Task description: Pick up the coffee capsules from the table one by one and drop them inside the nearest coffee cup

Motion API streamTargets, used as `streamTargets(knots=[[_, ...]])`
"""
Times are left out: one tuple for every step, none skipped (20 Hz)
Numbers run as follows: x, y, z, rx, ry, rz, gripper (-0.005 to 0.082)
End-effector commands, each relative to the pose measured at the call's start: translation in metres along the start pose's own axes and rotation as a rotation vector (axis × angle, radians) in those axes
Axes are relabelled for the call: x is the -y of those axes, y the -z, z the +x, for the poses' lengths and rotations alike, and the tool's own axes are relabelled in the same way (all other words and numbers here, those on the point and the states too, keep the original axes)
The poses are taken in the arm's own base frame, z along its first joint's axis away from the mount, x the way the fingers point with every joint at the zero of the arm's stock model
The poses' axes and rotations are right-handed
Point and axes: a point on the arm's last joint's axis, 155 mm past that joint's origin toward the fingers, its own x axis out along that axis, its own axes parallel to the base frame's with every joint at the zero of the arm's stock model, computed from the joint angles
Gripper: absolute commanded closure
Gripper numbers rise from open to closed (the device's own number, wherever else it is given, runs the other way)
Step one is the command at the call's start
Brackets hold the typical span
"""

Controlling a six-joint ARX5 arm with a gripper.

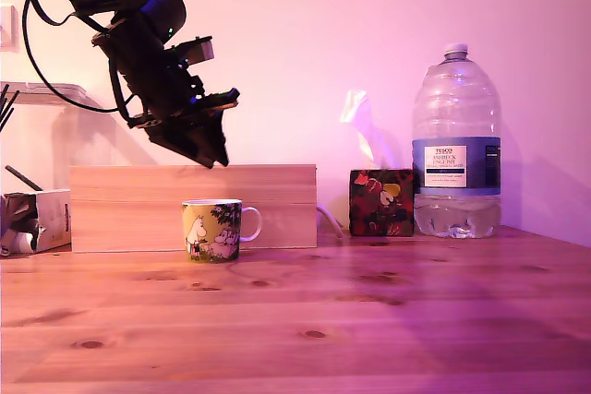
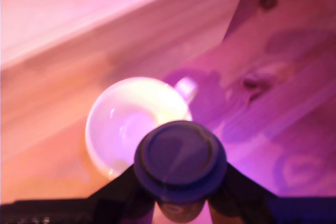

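Tool [image 2: 180, 203] clamped on one dark round coffee capsule [image 2: 180, 158], held above the small yellow-green ceramic cup with white cartoon figures [image 1: 212, 230]; in the wrist view the capsule overlaps the cup's white interior [image 2: 123, 124] at its 4 o'clock rim. Step in hand: carry-over before the drop. Judged next move: centre the capsule over the mouth, then release. Cup stands on the light pine bench [image 1: 305, 320], just in front of the plain long wooden box [image 1: 129, 193]. Count: one cup, one capsule seen, none lying on the bench.

The arm [image 1: 138, 29] is black and chunky — boxy links, one rounded joint housing. Black cables loop alongside it. Its gripper [image 1: 211, 149] is black too — wedge-shaped fingers.
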Motion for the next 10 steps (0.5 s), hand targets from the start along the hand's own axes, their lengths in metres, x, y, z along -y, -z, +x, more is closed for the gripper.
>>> streamTargets(knots=[[-0.004,-0.004,0.01,-0.015,-0.002,-0.007,0.0603],[-0.005,-0.003,0.013,-0.032,-0.001,-0.011,0.0603],[-0.006,-0.003,0.016,-0.05,-0.005,-0.014,0.0603],[-0.008,-0.002,0.018,-0.069,-0.01,-0.018,0.0603],[-0.01,-0.001,0.021,-0.085,-0.015,-0.021,0.0603],[-0.011,0.0,0.025,-0.098,-0.018,-0.023,0.0603],[-0.012,0.001,0.028,-0.116,-0.019,-0.026,0.0603],[-0.013,0.003,0.03,-0.132,-0.018,-0.029,0.0603],[-0.014,0.003,0.034,-0.141,-0.018,-0.031,0.0603],[-0.014,0.005,0.037,-0.151,-0.019,-0.035,0.0603]])
